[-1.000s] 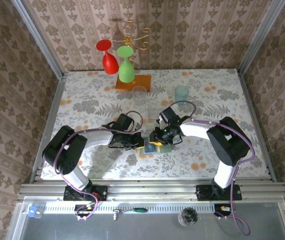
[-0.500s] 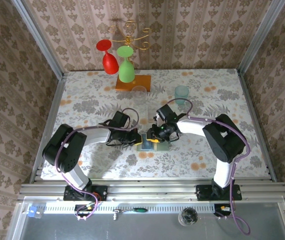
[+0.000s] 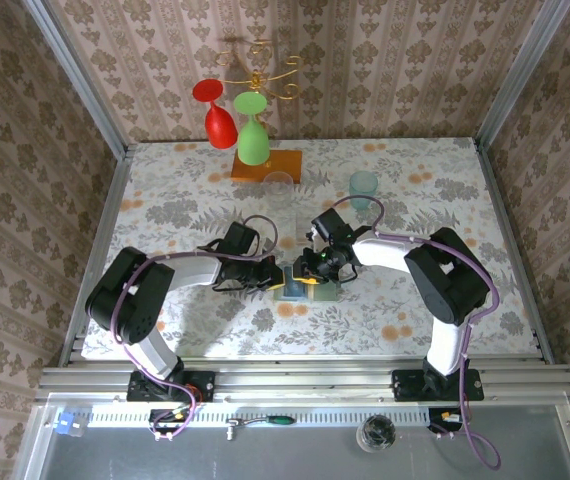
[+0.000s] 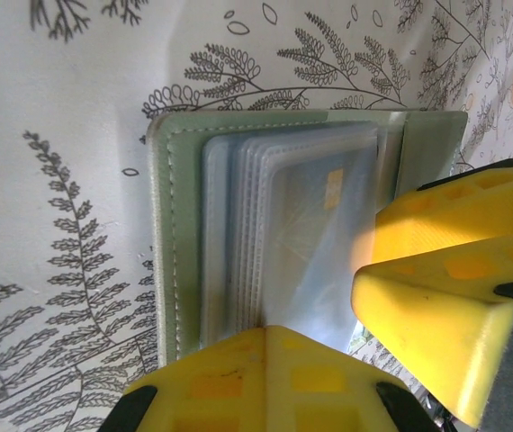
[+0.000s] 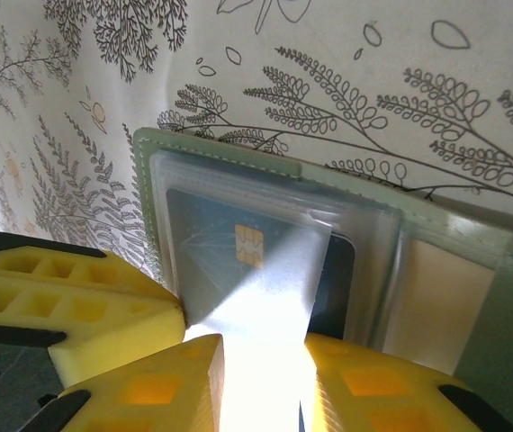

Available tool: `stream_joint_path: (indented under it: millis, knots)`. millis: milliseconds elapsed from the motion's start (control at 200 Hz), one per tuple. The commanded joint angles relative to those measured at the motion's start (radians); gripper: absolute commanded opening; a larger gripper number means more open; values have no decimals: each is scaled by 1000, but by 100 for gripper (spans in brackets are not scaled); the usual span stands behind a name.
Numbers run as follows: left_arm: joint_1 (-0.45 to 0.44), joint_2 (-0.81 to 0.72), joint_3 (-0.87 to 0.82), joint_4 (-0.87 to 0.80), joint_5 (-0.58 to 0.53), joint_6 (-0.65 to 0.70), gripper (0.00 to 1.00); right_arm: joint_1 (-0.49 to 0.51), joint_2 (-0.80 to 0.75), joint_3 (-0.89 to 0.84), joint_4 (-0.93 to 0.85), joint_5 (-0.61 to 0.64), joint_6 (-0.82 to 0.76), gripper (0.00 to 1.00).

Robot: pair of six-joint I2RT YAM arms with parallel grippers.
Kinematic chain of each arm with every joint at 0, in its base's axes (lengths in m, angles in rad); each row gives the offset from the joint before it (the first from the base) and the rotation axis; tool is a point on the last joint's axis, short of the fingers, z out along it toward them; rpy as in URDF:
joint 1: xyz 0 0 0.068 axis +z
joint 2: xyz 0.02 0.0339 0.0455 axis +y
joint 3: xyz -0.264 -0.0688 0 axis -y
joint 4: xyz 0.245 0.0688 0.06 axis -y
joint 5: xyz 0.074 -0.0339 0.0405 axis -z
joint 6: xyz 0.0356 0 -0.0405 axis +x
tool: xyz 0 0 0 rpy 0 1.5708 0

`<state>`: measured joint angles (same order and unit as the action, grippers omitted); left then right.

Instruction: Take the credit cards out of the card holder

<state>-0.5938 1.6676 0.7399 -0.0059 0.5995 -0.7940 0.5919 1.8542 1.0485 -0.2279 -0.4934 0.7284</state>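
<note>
The card holder [image 3: 293, 292] lies open on the flowered tablecloth, pale green [image 4: 171, 270] with a stack of clear sleeves. A dark blue credit card [image 5: 207, 238] with a gold chip sits inside a sleeve and shows faintly from the other side [image 4: 319, 207]. The red card is hidden. My left gripper [image 3: 280, 278] is shut, its yellow tips [image 4: 274, 331] against the sleeves' near edge. My right gripper [image 3: 311, 272] faces it from the other side. Its jaws [image 5: 261, 378] stand a little apart over the glaring sleeve. Its fingers [image 4: 454, 297] crowd the holder's right half.
A pale teal cup [image 3: 363, 186] and a clear glass [image 3: 280, 186] stand behind the holder. Further back an orange base [image 3: 265, 165] carries a red glass [image 3: 217, 118] and a green glass [image 3: 253, 135]. Metal rails edge the table.
Over the last second both grippers and the holder shifted slightly away from the near edge. In the last half second almost nothing moved.
</note>
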Motion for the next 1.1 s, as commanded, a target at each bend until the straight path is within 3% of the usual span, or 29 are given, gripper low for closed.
stream_joint_path:
  millis: [0,325,1090]
  knots:
    - [-8,8,-33,-26,-44,-18,0,10,-5,2,-122,98,-40,29]
    - [-24,-1,-28,-22,-44,-33,0,9,-40,21,-178,151,-63,29]
    - [-44,-23,144,-132,0,22,0,-14,-129,-55,-89,83,13,31]
